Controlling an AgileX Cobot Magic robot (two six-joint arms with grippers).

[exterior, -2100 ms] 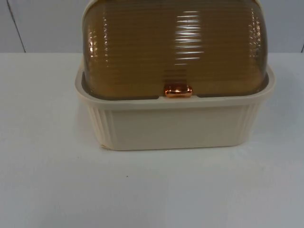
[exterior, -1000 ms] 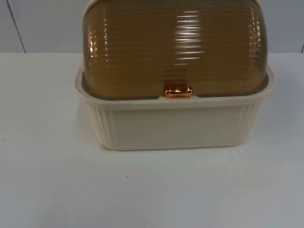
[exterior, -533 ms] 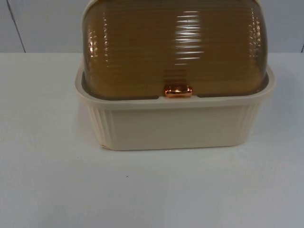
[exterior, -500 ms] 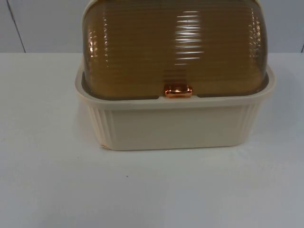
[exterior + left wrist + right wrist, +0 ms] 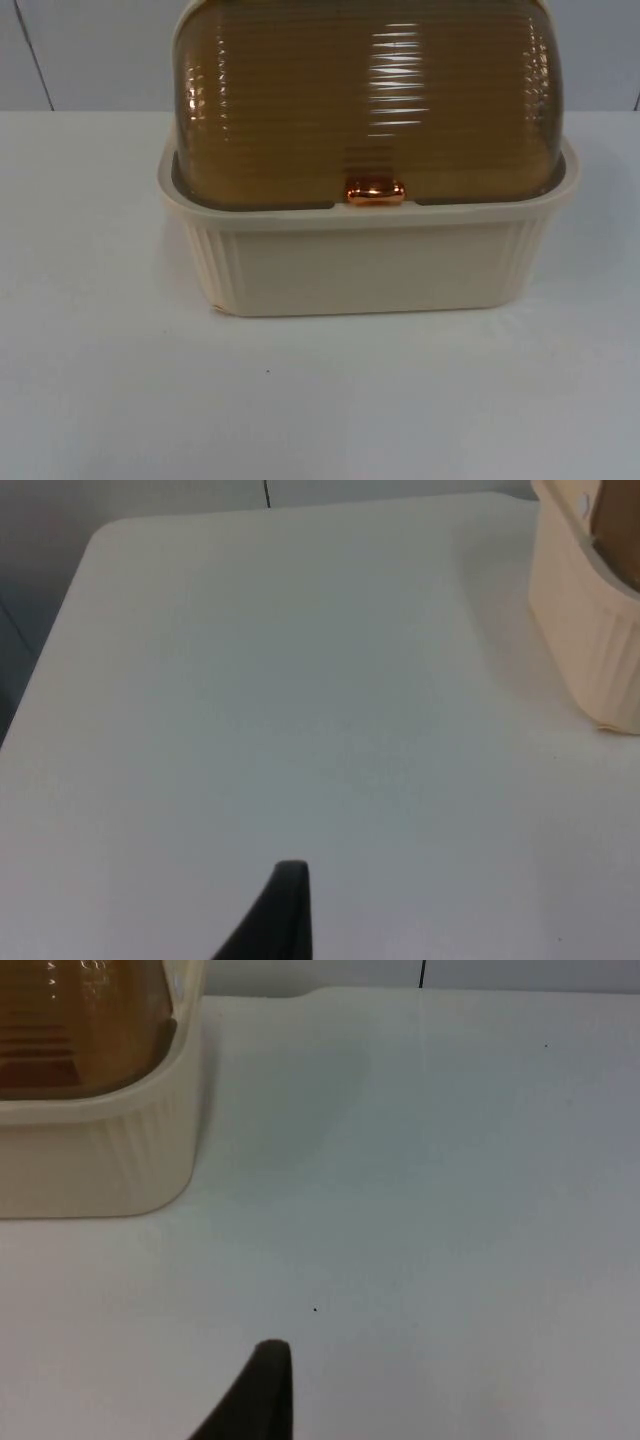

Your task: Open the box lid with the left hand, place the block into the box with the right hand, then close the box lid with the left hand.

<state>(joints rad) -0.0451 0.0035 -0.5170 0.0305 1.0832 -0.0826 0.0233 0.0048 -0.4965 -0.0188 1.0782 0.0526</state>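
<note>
The left gripper (image 5: 285, 920) appears as one black fingertip held above bare white table (image 5: 260, 720); whether its fingers are apart or together cannot be told. It looks along the table toward the far edge, and the cream end wall of the box (image 5: 590, 630) stands well apart from it, off to one side. The right gripper (image 5: 262, 1395) likewise shows a single black fingertip over bare table, its opening impossible to judge. It too points toward the far edge, with the box's other end wall and a corner of its lid nearby but apart.

From the top view, the box (image 5: 370, 260) is a cream ribbed tub standing upright near the far edge of the table, against the grey partition wall (image 5: 90, 50). Its long axis runs side to side, parallel to that edge. The amber ribbed domed lid (image 5: 370, 100) is down, seated inside the tub's rim. A small copper handle (image 5: 376, 192) sits at the middle of the lid's front edge, facing the near edge. This front face and handle are seen from above; the wrist views give the box's two ends
</note>
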